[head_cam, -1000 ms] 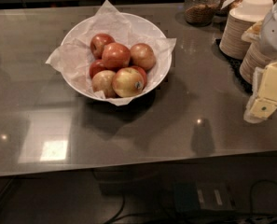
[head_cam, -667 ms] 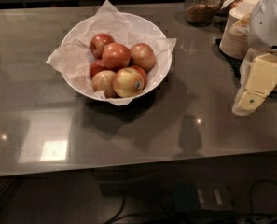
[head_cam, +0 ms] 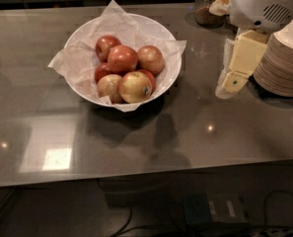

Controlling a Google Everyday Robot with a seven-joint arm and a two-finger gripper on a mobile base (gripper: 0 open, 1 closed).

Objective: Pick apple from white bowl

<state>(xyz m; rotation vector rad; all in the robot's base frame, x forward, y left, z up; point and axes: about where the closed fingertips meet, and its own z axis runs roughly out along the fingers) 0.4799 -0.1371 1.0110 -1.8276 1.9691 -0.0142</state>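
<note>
The white bowl (head_cam: 87,31), lined with crumpled white paper, stands on the dark counter left of centre and holds several apples. The apple (head_cam: 151,59), large and orange-red with a paler blush, lies at the right side of the pile. Another large red apple (head_cam: 122,58) lies beside it, and a yellower apple with a dark sticker (head_cam: 135,87) lies in front. My gripper (head_cam: 231,83) hangs over the counter to the right of the bowl, apart from it, pointing down and left. It holds nothing.
A stack of beige paper bowls (head_cam: 284,63) stands at the right edge, just behind the gripper. A glass jar (head_cam: 207,6) stands at the back right. The counter's front edge (head_cam: 146,174) runs across the lower part of the view, with cables below it.
My gripper has moved left from the right edge towards the bowl, and more of the arm now shows. The apples and the bowl have not moved.
</note>
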